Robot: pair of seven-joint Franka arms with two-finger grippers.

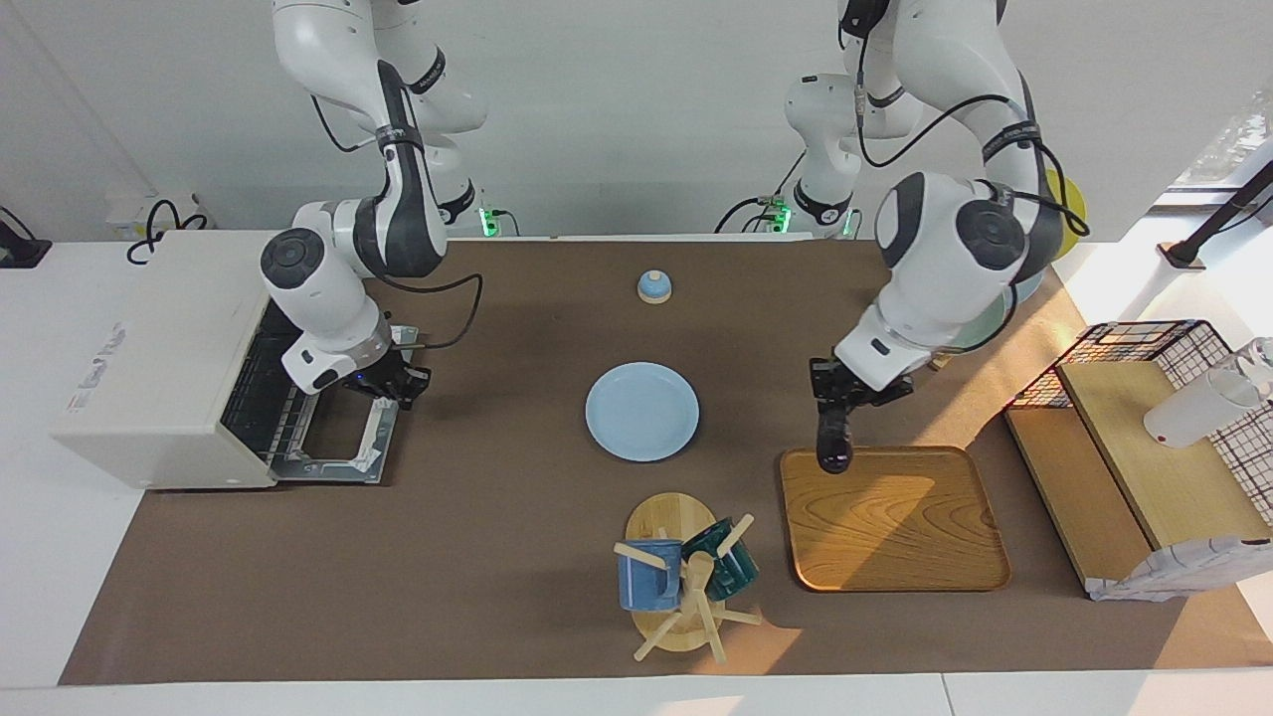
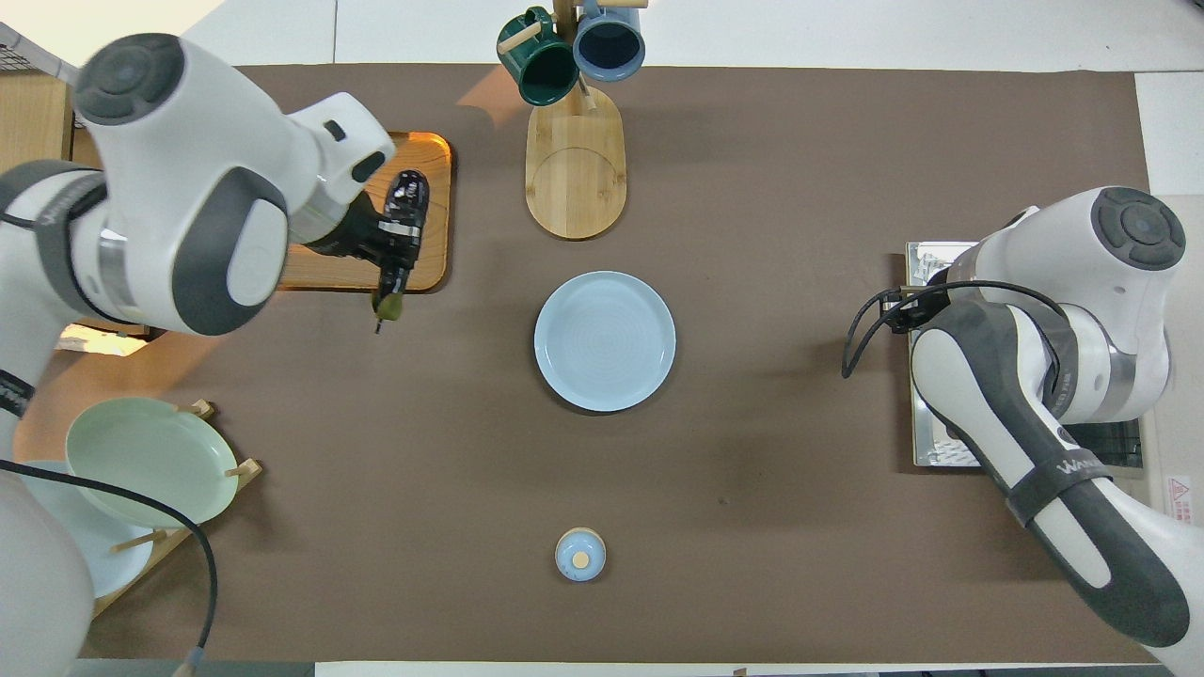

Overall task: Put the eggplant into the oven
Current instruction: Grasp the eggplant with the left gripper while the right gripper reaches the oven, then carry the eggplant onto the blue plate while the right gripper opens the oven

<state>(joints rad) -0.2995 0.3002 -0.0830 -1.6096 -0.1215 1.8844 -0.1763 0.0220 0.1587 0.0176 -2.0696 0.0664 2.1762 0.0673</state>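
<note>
My left gripper (image 1: 833,396) is shut on the dark glossy eggplant (image 1: 833,446), which hangs down from it over the edge of the wooden tray (image 1: 895,522) that lies far from the robots. In the overhead view the left gripper (image 2: 390,254) shows the eggplant's stem end (image 2: 388,303) sticking out of it. The off-white oven (image 1: 149,378) stands at the right arm's end of the table with its door (image 1: 338,443) dropped open and the wire rack showing. My right gripper (image 1: 398,383) hovers over the open door. The arm hides it in the overhead view.
A blue plate (image 1: 641,411) lies mid-table. A mug tree (image 1: 676,582) with two mugs stands farther from the robots. A small blue knobbed lid (image 1: 653,286) sits near the robots. A wire basket and wooden shelf (image 1: 1144,438) and a plate rack (image 2: 150,461) are at the left arm's end.
</note>
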